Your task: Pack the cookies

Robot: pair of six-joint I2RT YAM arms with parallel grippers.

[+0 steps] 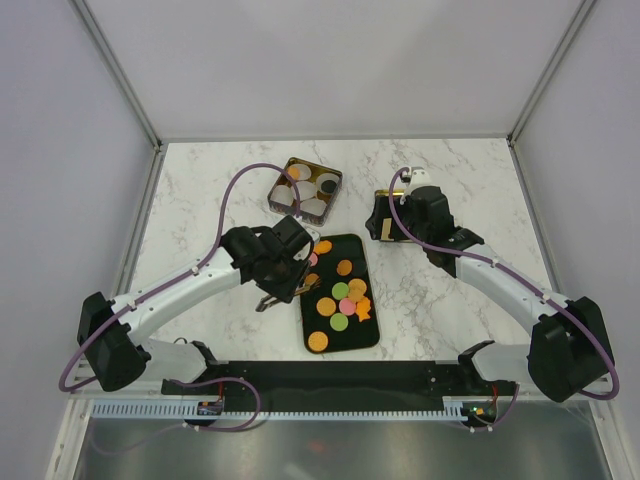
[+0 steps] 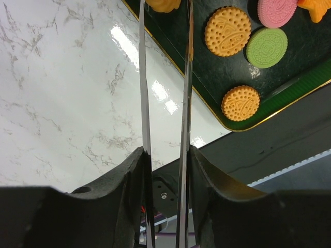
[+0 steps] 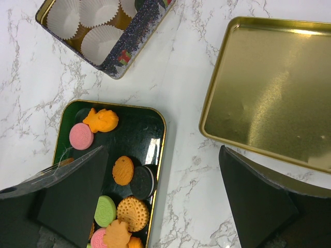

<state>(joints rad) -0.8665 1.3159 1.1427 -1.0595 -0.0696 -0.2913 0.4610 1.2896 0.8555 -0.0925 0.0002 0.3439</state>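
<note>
The cookies lie on a black gold-rimmed tray at mid table: round orange, green and pink ones, plus a dark one. My left gripper hovers at the tray's left edge, shut on thin metal tongs. An orange cookie sits between the tong blades at the frame's top edge; whether it is pinched I cannot tell. The right gripper hangs open above bare marble between the tray and a gold lid.
A square tin with white paper cups stands behind the tray; one cup holds a dark cookie. The gold lid lies partly under the right arm. The black base rail runs along the near edge.
</note>
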